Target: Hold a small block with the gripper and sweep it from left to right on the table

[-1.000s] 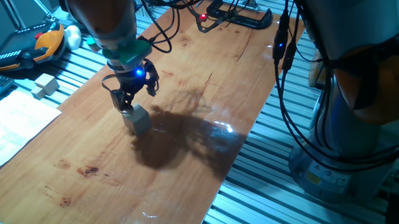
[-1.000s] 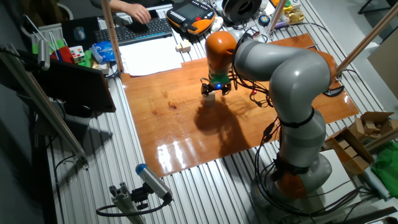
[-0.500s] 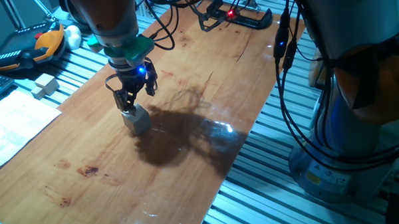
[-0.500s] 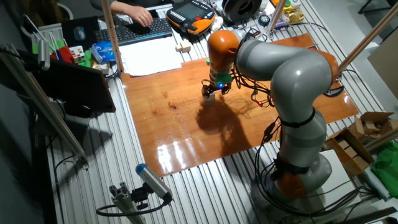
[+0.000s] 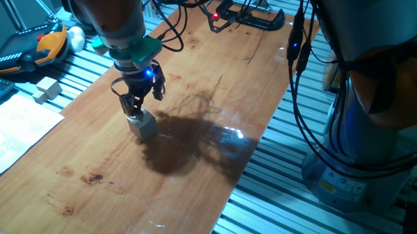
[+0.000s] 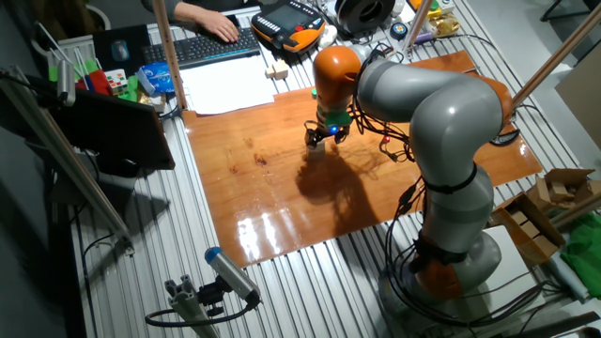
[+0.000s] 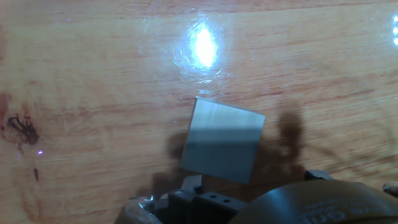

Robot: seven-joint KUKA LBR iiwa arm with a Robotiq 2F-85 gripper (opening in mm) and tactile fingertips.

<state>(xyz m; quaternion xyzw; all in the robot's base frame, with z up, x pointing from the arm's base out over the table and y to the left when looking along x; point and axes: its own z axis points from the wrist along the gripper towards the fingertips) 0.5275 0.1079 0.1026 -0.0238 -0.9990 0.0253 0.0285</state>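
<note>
Glossy orange-brown wood makes up the table (image 5: 193, 151), on which the small block (image 5: 143, 124) is seen resting. The gripper (image 5: 132, 111) is poised right over the block's upper edge, its black fingers pointing down and its blue light glowing above them. Whether the jaws are clamped on the block or merely touching its top cannot be told from either fixed view. In the hand view the block (image 7: 222, 148) is seen from above as a pale square face, turned slightly askew — a bright glare spot lies on the board just beyond it, and a dark knot is visible well to its left. In the other fixed view the gripper (image 6: 320, 139) is seen near the middle of the table (image 6: 272, 188), with a dark shadow cast beside it. A black C-clamp (image 5: 248, 18) is fixed at the board's far end.
</note>
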